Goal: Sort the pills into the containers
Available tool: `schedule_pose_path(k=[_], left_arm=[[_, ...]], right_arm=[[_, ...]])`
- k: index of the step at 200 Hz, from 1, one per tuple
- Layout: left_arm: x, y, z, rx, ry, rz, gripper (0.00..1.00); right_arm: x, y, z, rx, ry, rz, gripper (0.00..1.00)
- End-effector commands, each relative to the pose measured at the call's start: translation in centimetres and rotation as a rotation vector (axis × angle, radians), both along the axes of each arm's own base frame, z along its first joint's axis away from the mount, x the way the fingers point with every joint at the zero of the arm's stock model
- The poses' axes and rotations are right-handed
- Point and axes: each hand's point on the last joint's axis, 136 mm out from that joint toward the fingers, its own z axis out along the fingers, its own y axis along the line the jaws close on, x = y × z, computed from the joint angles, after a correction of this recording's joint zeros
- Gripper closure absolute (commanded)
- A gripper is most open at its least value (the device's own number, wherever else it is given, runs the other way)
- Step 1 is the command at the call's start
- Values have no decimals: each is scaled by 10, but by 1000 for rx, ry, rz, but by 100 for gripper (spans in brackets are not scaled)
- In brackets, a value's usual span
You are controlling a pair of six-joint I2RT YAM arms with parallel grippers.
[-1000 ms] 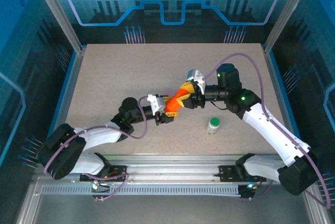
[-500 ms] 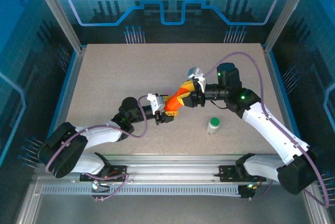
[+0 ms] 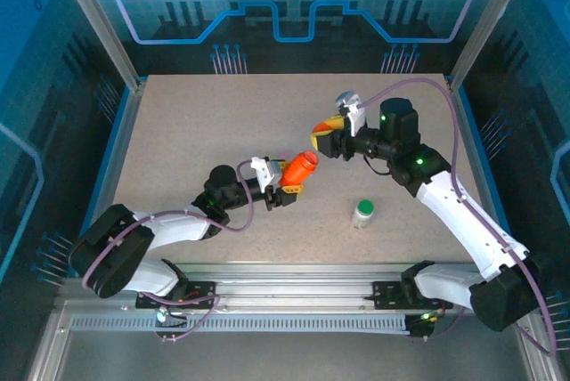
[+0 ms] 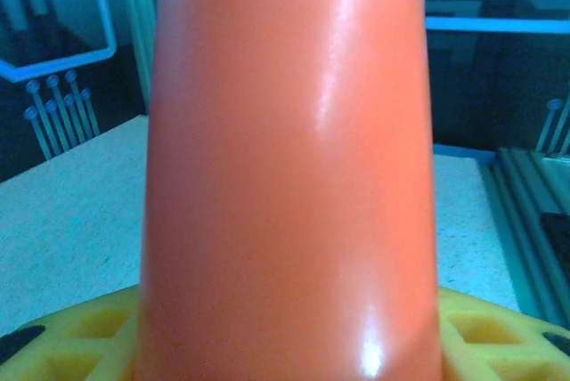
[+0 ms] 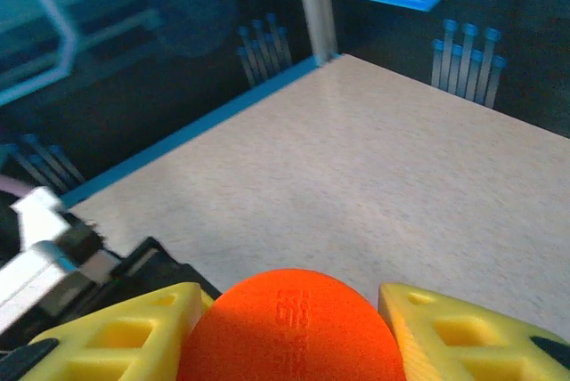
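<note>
An orange pill bottle (image 3: 301, 166) lies tilted above the table with my left gripper (image 3: 289, 182) shut on its lower end. In the left wrist view the bottle (image 4: 285, 176) rises between the yellow fingers (image 4: 71, 338). My right gripper (image 3: 328, 139) hangs apart, up and to the right of the bottle, shut on a round orange cap (image 3: 318, 134). In the right wrist view that cap (image 5: 294, 328) sits between the yellow fingers (image 5: 116, 336). The pills are out of view.
A small clear bottle with a green cap (image 3: 362, 213) stands upright on the table to the right of centre, below the right forearm. Blue-lit walls and metal posts (image 3: 98, 25) close in the table on three sides.
The right gripper, earlier at the bottle's top end, has pulled away up and to the right with the orange cap. The bottle stays in the left gripper.
</note>
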Motion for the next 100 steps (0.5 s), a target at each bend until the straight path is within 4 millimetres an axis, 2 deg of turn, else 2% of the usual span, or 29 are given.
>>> schedule_pose_path(k=[1,28,59,68,70,72,100], left_arm=[[13,19,0,9,21,141,83],[21,39,-11,40,84,269,84],[29,65,-36,128,212,432,85],[28,71,-43,160,251,457,86],[27,72,-44,166,260,460,86],[26,73,-47,174,269,463,86],[17,84,-56,225,329,488,86]], right_arm=[[14,-36,-8,-59,2,-210,77],[8,-45,-26,-73,25,-247,77],[3,-48,-43,-54,21,-254,76],[2,-46,-40,-36,14,-248,76],[0,-47,-51,-42,32,-245,76],[-1,-46,-53,-42,35,-244,76],[-9,-42,-59,7,29,-213,76]])
